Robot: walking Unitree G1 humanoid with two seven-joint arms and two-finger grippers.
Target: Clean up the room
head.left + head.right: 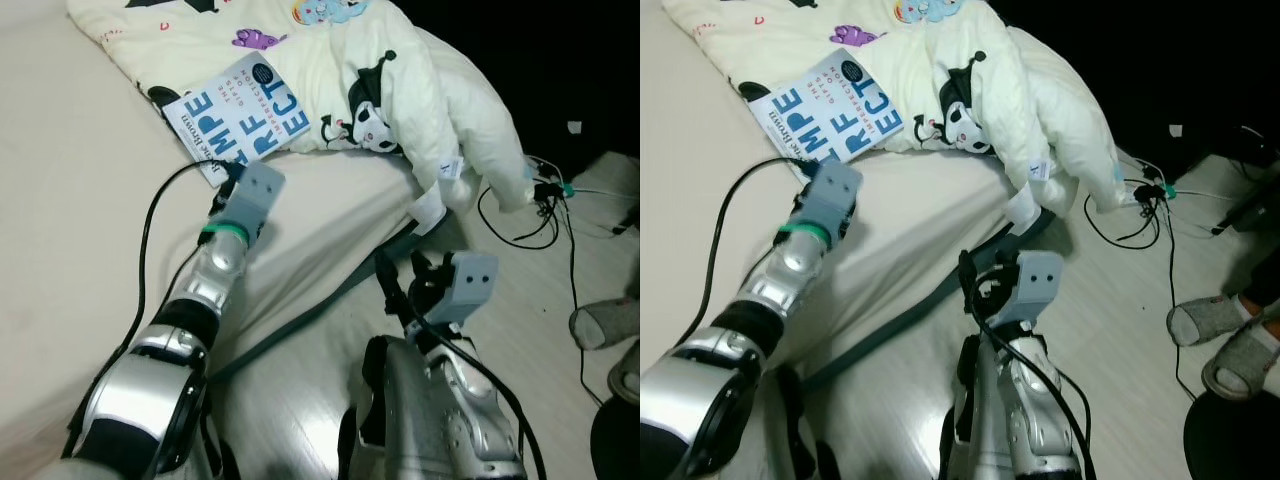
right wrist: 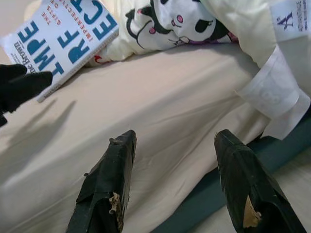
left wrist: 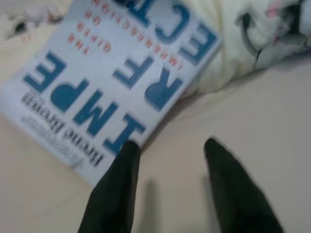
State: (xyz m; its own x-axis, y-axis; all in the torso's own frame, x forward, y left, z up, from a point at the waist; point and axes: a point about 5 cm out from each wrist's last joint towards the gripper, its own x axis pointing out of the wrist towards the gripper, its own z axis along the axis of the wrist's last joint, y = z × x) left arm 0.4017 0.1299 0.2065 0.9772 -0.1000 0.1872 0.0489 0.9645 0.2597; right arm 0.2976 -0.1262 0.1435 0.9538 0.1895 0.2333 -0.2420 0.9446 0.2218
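My left gripper (image 3: pixel 167 155), fingers apart and empty, reaches the book (image 1: pixel 248 108) reading "IMPERFECT"; my right gripper (image 2: pixel 177 184), at its 4 o'clock, gapes empty.

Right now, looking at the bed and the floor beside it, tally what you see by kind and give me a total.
Books: 1, the white book with blue letters, on the bed
Blankets: 1, the cream cartoon-print blanket
Slippered feet: 2, a person's grey slippers on the floor
Cable tangles: 1, black cables on the floor
Total: 5
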